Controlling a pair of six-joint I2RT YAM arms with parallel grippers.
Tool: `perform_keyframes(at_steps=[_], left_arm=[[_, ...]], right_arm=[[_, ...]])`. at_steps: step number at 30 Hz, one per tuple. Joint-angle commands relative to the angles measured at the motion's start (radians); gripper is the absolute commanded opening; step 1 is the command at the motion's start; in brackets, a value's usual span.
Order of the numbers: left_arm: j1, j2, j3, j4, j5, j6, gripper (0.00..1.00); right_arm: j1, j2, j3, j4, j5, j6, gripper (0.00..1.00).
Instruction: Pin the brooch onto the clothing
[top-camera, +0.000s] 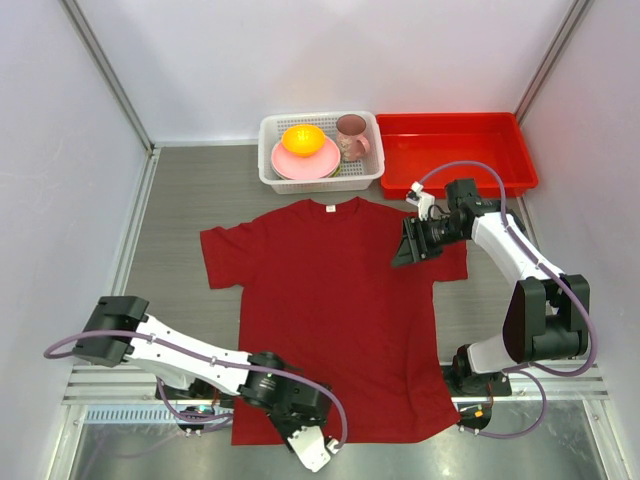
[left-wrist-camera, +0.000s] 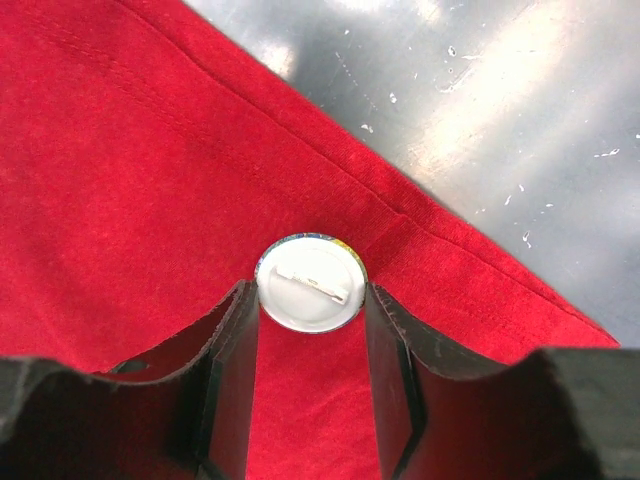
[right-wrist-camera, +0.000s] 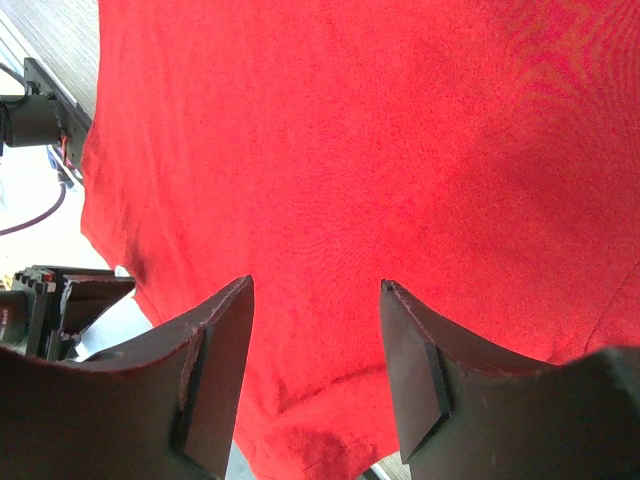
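The dark red T-shirt (top-camera: 330, 300) lies flat on the table, collar toward the back. In the left wrist view the brooch (left-wrist-camera: 311, 283), a small round pale disc with its pin bar facing up, sits over the shirt (left-wrist-camera: 120, 200) close to its hem. My left gripper (left-wrist-camera: 311, 295) has both fingertips against the brooch's edges. In the top view the left gripper (top-camera: 310, 440) is at the shirt's near hem and hides the brooch. My right gripper (top-camera: 405, 245) is open and empty, low over the shirt's right shoulder; the right wrist view shows it (right-wrist-camera: 315, 300) above red cloth (right-wrist-camera: 350, 150).
A white basket (top-camera: 270, 175) at the back holds a pink plate (top-camera: 305, 160), a yellow bowl (top-camera: 302, 138) and a pink cup (top-camera: 351, 133). A red plastic tray (top-camera: 455, 150) stands to its right. Bare grey metal (left-wrist-camera: 500, 120) lies past the hem.
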Motion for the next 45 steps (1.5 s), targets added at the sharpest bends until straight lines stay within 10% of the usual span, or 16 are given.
perform_keyframes(at_steps=[1,6,13,20,24,32,45], left_arm=[[0.002,-0.066,0.068,-0.046,-0.023,0.012,0.35],[0.075,-0.153,0.132,-0.099,-0.09,0.049,0.33],[0.462,-0.166,0.249,-0.084,-0.098,0.103,0.32],[0.691,-0.075,0.332,-0.005,-0.088,0.11,0.32],[0.789,-0.017,0.329,0.027,-0.019,0.126,0.53],[1.04,0.231,0.564,0.081,0.184,-0.138,0.61],[1.314,0.276,0.482,0.634,0.301,-0.793,0.74]], right_arm=[[-0.003,-0.034,0.016,-0.001,-0.023,0.003,0.59],[-0.003,-0.035,0.036,0.022,-0.023,0.003,0.59],[-0.003,-0.009,0.032,0.177,-0.09,0.13,0.67],[0.07,-0.013,-0.177,0.695,-0.215,0.558,0.81],[0.045,0.006,-0.134,0.578,-0.085,0.422,0.81],[-0.101,-0.005,-0.015,0.527,0.215,0.301,0.7],[0.06,0.211,0.084,0.765,0.407,0.449,0.71]])
